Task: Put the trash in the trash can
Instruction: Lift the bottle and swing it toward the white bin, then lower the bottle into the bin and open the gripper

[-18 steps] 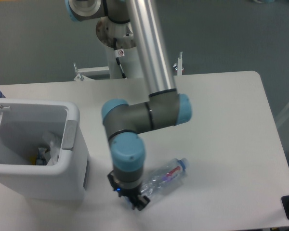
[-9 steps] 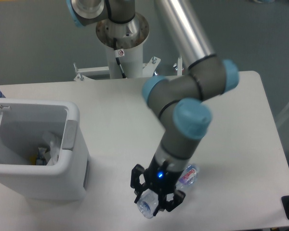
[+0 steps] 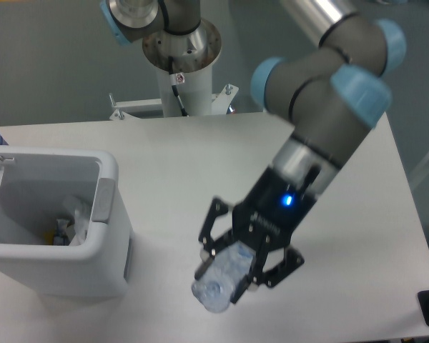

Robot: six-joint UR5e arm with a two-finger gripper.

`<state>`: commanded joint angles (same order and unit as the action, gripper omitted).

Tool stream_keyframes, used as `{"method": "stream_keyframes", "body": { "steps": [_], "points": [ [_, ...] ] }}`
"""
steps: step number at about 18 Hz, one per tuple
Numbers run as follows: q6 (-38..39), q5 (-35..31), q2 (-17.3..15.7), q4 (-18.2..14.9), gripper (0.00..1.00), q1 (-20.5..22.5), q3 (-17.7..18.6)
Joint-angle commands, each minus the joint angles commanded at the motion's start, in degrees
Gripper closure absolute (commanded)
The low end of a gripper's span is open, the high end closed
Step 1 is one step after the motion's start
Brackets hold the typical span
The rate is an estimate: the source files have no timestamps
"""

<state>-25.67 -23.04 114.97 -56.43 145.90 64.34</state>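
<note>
With its cap hidden, gripper [image 3: 232,268] clamps the blurred bottle [image 3: 218,284].

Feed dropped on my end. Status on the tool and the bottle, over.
Tool shut on the bottle, lifted off the table. Trash can to its left, top open, paper already inside. Nothing between them.
</note>
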Motion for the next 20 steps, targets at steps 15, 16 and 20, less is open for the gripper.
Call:
{"method": "stream_keyframes", "body": {
  "steps": [15,16,20],
  "points": [
    [0.9,10.2,-4.6,0.1,0.61,-15.0,2.7],
    [0.6,10.1,-4.7,0.6,0.61,-15.3,3.7],
    [0.5,10.1,-4.9,3.4,0.57,-16.1,7.7]
  ]
}}
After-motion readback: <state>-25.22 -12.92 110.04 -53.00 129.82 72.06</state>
